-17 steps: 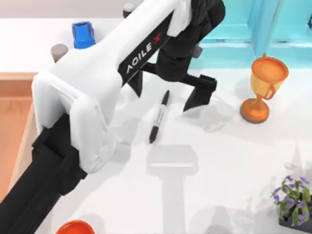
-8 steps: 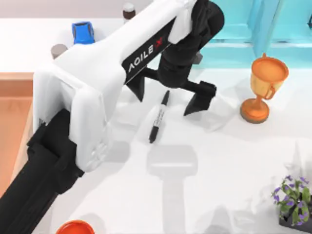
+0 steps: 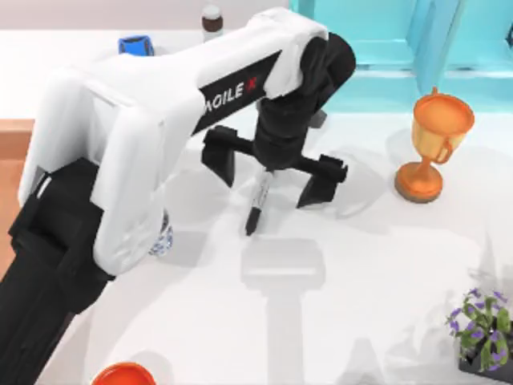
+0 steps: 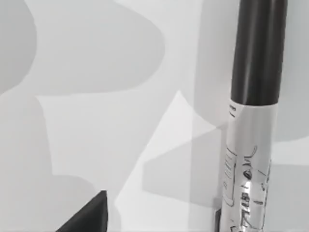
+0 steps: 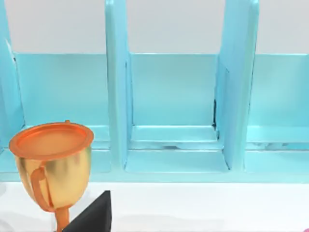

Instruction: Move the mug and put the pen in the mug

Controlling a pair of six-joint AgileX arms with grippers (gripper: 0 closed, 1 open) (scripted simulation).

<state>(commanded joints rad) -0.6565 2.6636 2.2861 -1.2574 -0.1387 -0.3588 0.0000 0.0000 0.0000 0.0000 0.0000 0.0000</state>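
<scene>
Your left gripper hangs wide open and empty, straddling the pen, whose long axis crosses the finger gap.

Pen mid-table, left gripper over it.
Pen lies on table, between the spread fingers of left gripper. Mug left of pen, partly under the arm. Trophy far right; toy car & bottle at back; bowl front left; plant front right.
</scene>
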